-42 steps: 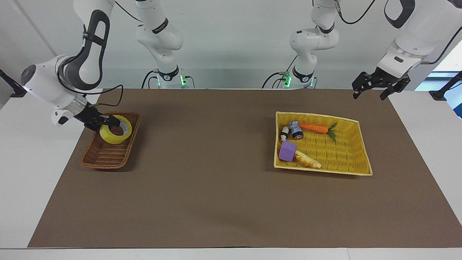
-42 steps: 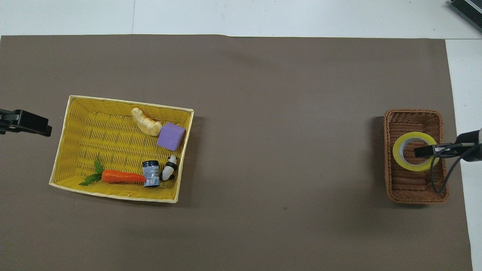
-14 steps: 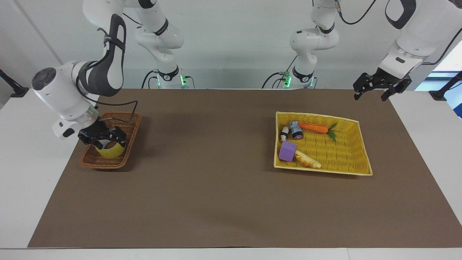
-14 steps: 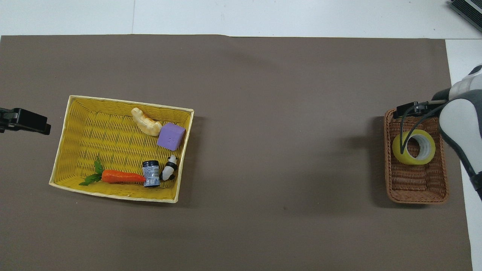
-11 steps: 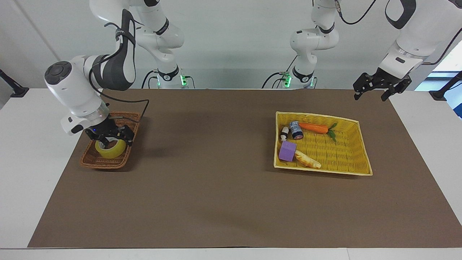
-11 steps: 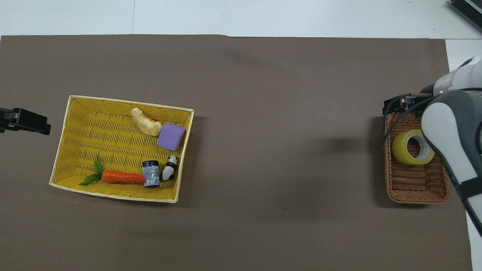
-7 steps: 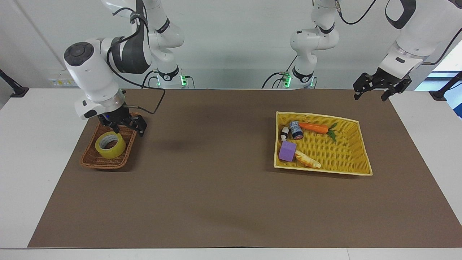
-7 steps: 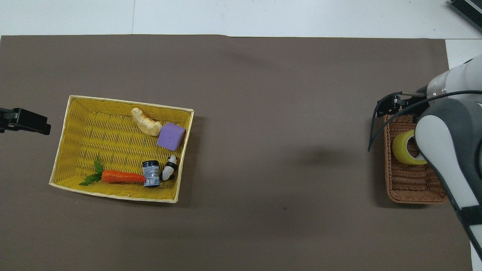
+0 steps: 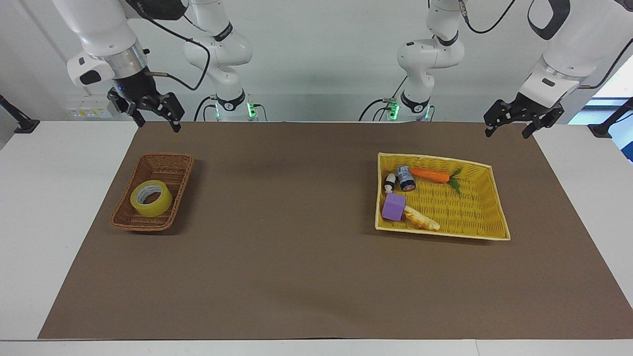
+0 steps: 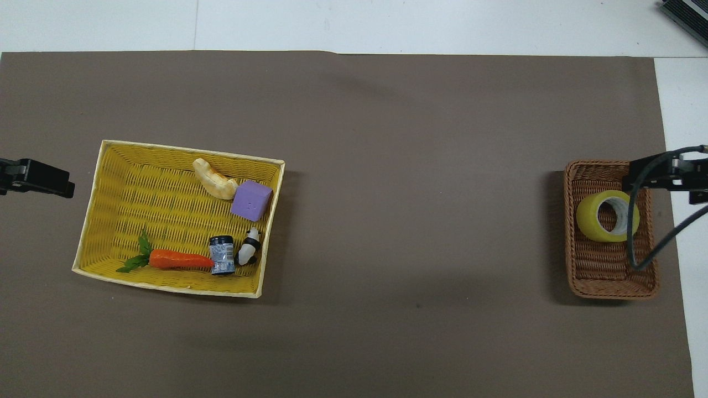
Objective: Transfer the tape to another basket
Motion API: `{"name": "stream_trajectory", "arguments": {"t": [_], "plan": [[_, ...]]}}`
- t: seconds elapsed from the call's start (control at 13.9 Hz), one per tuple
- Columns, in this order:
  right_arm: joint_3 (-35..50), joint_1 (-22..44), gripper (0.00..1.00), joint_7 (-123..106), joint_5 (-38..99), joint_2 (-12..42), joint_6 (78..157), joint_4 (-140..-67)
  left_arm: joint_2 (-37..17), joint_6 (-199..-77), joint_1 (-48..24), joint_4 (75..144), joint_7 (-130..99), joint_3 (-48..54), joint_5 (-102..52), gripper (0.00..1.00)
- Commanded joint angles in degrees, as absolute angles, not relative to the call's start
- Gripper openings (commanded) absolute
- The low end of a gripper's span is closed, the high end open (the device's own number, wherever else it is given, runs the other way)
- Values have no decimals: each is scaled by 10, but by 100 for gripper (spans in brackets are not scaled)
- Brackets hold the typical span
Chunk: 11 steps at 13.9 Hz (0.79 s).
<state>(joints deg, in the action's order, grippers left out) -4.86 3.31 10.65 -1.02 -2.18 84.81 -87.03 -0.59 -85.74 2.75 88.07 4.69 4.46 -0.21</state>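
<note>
Yellow tape (image 9: 151,198) lies in brown wicker basket (image 9: 129,217). My right gripper (image 9: 154,121) and left gripper (image 9: 508,130) hang open, holding nothing. No label text legible.

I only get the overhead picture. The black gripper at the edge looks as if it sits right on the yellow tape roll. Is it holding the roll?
Observer: No. The facing view shows the right gripper hanging high in the air, well above the tape, which lies free in the brown basket.
Operator: Are its fingers open?
Observer: Yes, they are spread wide with nothing between them.
Operator: And the black piece at my picture's other edge?
Observer: That is the left gripper. It waits raised off the table at the left arm's end, open and empty.
</note>
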Motion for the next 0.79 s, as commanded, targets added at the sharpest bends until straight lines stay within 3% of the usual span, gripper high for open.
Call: {"name": "stream_trajectory", "arguments": {"t": [0.0, 0.5, 0.72], "plan": [[-43, 25, 100, 102, -47, -7, 800, -821, -11, -853, 35, 872, 52, 49, 8, 100], [-42, 28, 100, 65, -18, -71, 793, -902, -10, -853, 34, 872, 52, 49, 8, 100], [-41, 28, 100, 55, -18, -67, 801, -896, -10, -853, 35, 872, 52, 49, 8, 100]]}}
